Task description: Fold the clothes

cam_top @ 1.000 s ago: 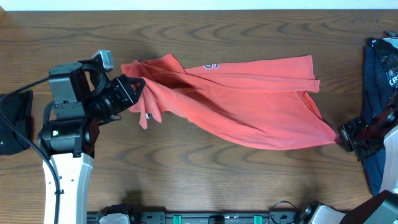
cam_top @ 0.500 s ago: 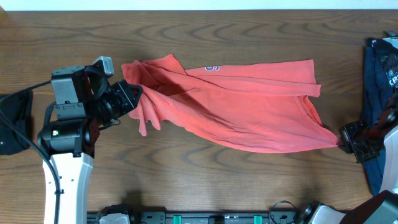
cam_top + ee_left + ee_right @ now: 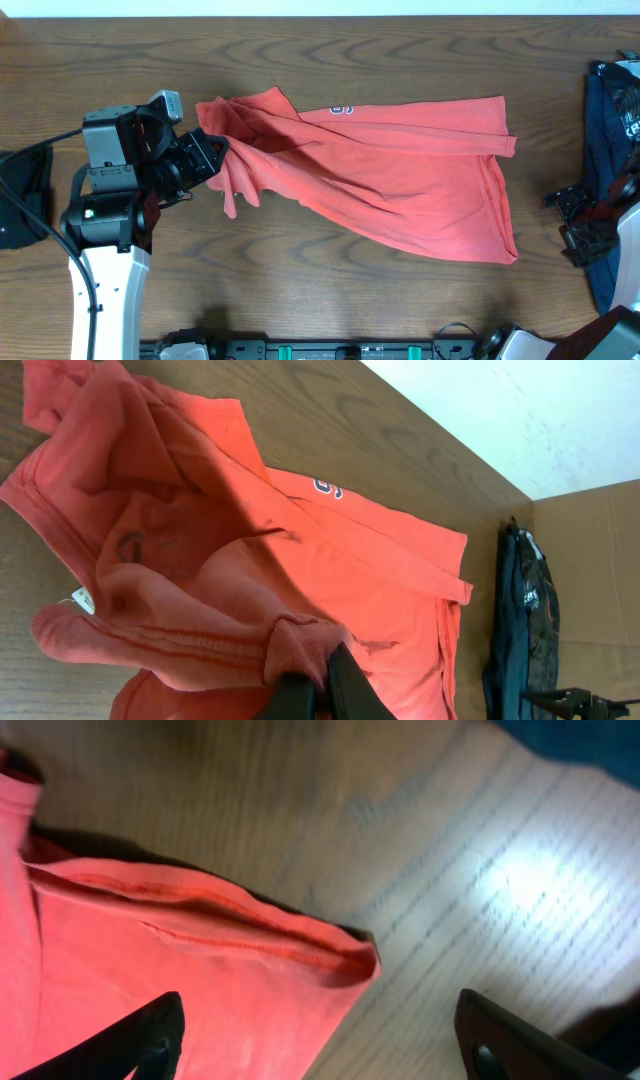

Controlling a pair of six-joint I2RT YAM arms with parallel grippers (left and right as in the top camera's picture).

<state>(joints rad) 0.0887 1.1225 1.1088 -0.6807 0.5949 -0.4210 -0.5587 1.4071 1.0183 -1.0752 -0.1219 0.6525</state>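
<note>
Coral T-shirt (image 3: pixel 400 170), left fingers (image 3: pixel 343 682) pinching it, right fingers (image 3: pixel 150 1035) spread, seemingly empty

Rumpled coral-red T-shirt (image 3: pixel 400 180), half-spread

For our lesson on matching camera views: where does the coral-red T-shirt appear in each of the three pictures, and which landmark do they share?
Overhead: the coral-red T-shirt lies spread across the middle of the picture.
Left wrist: it fills the left and centre, bunched up.
Right wrist: only its hemmed corner shows, at lower left.
Shared landmark: the wooden table beneath it.
</note>
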